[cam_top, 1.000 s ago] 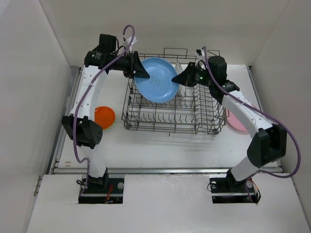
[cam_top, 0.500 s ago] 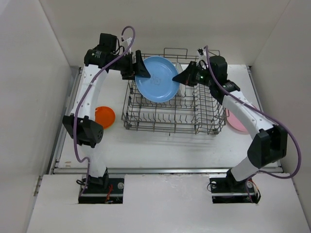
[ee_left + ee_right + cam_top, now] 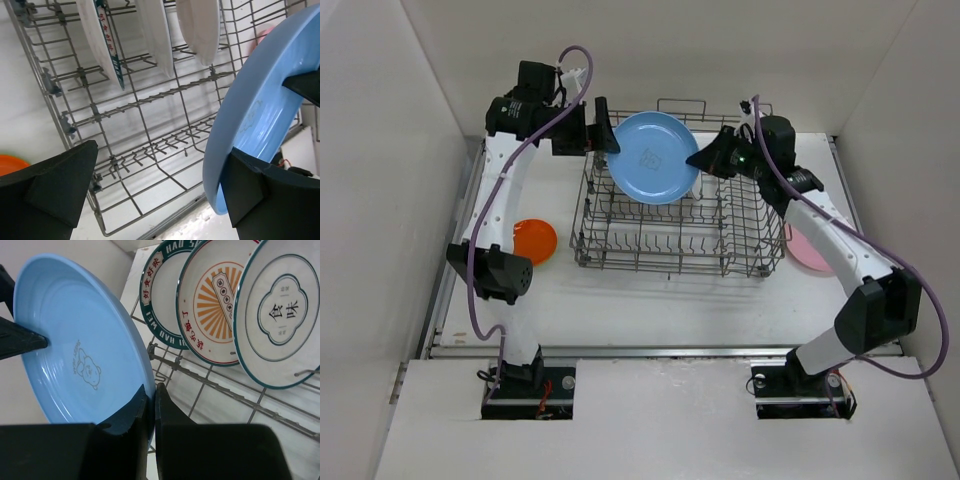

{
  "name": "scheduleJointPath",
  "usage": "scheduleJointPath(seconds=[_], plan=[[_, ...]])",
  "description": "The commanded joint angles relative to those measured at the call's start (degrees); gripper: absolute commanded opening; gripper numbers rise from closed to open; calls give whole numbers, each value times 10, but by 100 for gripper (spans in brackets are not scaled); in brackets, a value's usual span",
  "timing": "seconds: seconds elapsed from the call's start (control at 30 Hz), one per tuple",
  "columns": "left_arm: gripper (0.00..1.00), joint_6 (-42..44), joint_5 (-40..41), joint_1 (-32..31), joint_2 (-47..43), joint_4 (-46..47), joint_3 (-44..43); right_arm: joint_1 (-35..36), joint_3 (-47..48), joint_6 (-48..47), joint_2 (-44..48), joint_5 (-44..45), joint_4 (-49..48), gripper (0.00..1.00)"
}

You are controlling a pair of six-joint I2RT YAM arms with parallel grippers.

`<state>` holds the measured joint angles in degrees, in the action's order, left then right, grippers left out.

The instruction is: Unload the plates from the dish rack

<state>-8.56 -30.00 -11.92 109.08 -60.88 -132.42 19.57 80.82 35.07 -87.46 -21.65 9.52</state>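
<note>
Light blue plate [image 3: 653,158], tilted with its face toward the overhead camera, held over the far side of the dish rack [image 3: 670,245]. My right gripper [image 3: 705,158] has its fingers [image 3: 140,405] pinched tight on the plate's rim, one on the face and one on the back, as my right wrist view shows. A small bear outline is printed in the plate's well. My left gripper [image 3: 605,128] stands spread wide at the plate's opposite edge. In my left wrist view one finger [image 3: 250,195] sits just in front of the plate's face and the other [image 3: 55,185] is well apart from it, over the rack's tines; I cannot tell whether the nearer finger truly touches. Three white patterned plates [image 3: 212,300] stand upright side by side in the tines, just behind the held plate. An orange plate [image 3: 535,240] lies flat on the table [image 3: 650,300] left of the rack. A pink plate [image 3: 807,255] lies flat to the right, partly hidden by my right arm
</note>
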Motion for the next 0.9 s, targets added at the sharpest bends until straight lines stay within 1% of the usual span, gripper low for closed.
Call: scheduleJointPath(seconds=[0.0, 0.03, 0.13, 0.2, 0.3, 0.33, 0.37, 0.47, 0.5, 0.57, 0.6, 0.67, 0.7, 0.77, 0.8, 0.87], plan=[[100, 24, 87, 6, -43, -13, -31, -18, 24, 11, 40, 69, 29, 0], [100, 29, 94, 6, -48, -13, -31, -25, 30, 11, 49, 93, 37, 0], [100, 42, 113, 6, -72, 9, -14, -45, 36, 11, 69, 130, 57, 0], [100, 48, 133, 6, -83, 23, 25, -59, 36, 5, 94, 152, 67, 0], [100, 61, 165, 1, -70, 23, 49, -91, 49, 5, 128, 242, 111, 0], [100, 61, 188, 1, -63, 7, 49, -102, 54, 5, 135, 266, 127, 0], [100, 67, 207, 1, -50, 2, 54, -130, 61, 5, 142, 327, 174, 0], [100, 78, 212, 1, -44, -4, 66, -174, 61, 5, 150, 349, 199, 0], [100, 79, 207, 1, -44, 1, 66, -200, 54, 5, 157, 349, 199, 0], [100, 79, 174, 1, -50, 9, 80, -216, 42, 5, 164, 341, 194, 0], [100, 84, 160, 1, -57, 17, 80, -222, 26, 5, 164, 318, 188, 0], [100, 89, 114, -11, -64, 26, 80, -222, 7, 5, 171, 291, 173, 0], [100, 96, 102, -16, -71, 33, 80, -222, -5, 5, 171, 261, 153, 0], [100, 102, 80, -28, -71, 33, 64, -222, -43, 15, 176, 227, 126, 0], [100, 102, 48, -39, -71, 33, 59, -222, -51, 29, 176, 217, 116, 0], [100, 102, 11, -45, -71, 33, 49, -222, -57, 29, 168, 211, 116, 0]])
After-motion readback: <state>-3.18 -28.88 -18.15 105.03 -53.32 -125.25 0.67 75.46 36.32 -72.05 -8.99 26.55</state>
